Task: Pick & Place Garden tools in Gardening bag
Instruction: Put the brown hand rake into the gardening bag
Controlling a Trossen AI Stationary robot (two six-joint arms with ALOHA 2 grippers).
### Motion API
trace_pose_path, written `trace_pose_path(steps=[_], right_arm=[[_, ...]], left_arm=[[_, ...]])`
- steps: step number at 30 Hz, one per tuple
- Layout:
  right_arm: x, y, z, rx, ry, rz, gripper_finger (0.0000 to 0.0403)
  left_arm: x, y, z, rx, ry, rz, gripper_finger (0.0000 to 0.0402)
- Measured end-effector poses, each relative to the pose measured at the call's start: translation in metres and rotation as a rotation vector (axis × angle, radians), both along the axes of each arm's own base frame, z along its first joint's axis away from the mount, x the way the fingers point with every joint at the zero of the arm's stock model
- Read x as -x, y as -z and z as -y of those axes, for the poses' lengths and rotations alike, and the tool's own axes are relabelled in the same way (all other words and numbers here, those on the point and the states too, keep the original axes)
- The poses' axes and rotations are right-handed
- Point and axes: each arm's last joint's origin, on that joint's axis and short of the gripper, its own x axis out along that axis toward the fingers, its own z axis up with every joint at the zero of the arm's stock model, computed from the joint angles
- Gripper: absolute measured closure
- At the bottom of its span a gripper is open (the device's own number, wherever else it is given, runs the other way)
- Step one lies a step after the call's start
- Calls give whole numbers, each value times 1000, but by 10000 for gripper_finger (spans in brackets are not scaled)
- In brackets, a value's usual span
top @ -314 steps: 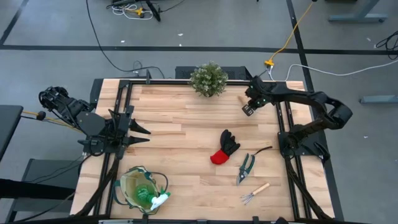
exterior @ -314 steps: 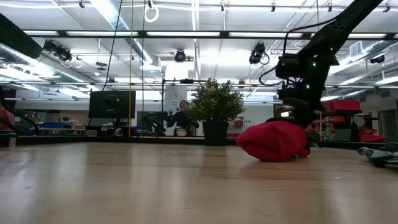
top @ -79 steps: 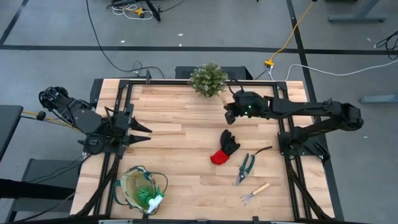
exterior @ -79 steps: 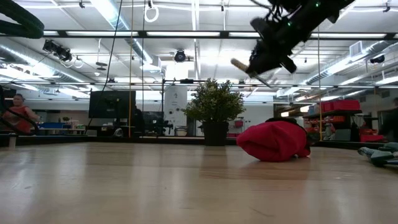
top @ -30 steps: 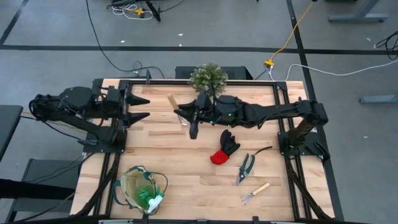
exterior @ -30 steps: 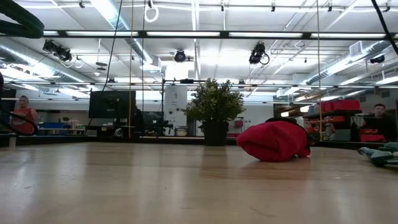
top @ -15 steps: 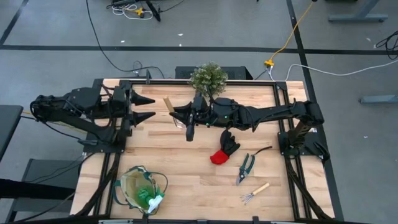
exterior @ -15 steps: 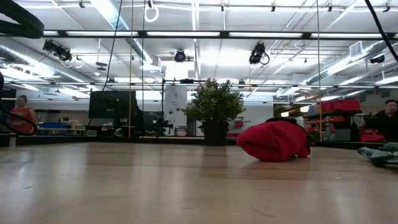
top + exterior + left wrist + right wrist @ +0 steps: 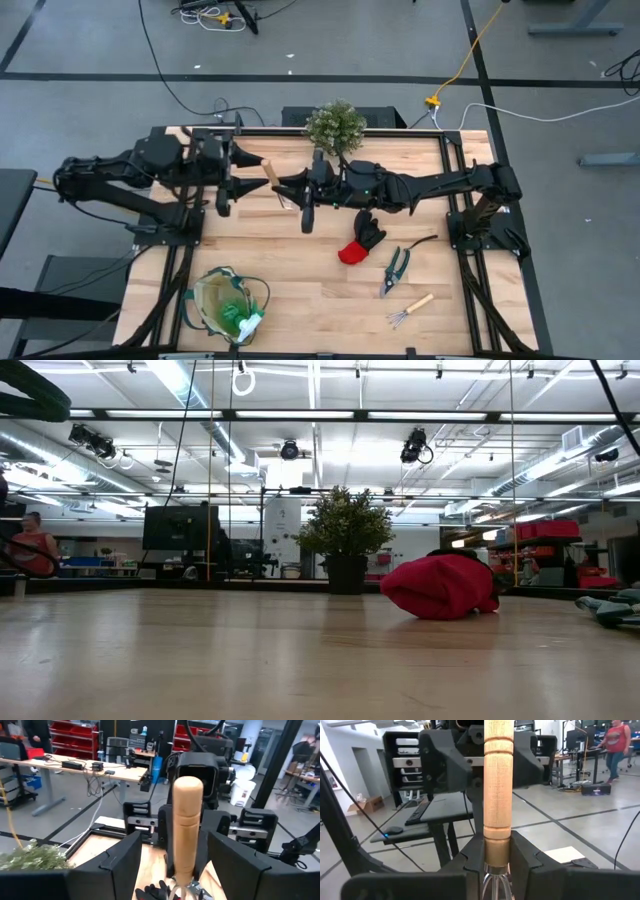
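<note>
Jaws: my right gripper is clamped on the lower handle end of a wooden-handled mini rake, handle pointing up. My left gripper stands part open, empty, its fingers set either side of the handle without touching it. Both meet in the air above the far middle of the desk, beside the potted plant.

Judgement: this is a hand-over. I should advance the left jaws further onto the handle, centre it between the pads, close firmly, and only then release the right, or the rake may drop.

Gardening bag sits at the near left corner, green spray bottle inside. Glove, pruning shears and second rake lie on the right half.

Surface: pale wood planks, dry. Room: open workshop, grey floor, cables, benches; a person walks behind.
</note>
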Motion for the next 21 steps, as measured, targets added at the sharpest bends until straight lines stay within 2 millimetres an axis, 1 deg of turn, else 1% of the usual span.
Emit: trace_pose_path(steps=[6,13,17,21], right_arm=[[0,0,0,0,0,2,351],[0,0,1,0,24,-4,351],[0,0,1,7,28,-5,351],[0,0,1,13,28,-3,351]], left_arm=[[-17,2,-1,6,54,18,168],[-13,-5,-5,-10,35,81,172],[-9,-8,-5,-18,33,95,189],[-13,-6,-5,-11,57,80,210]])
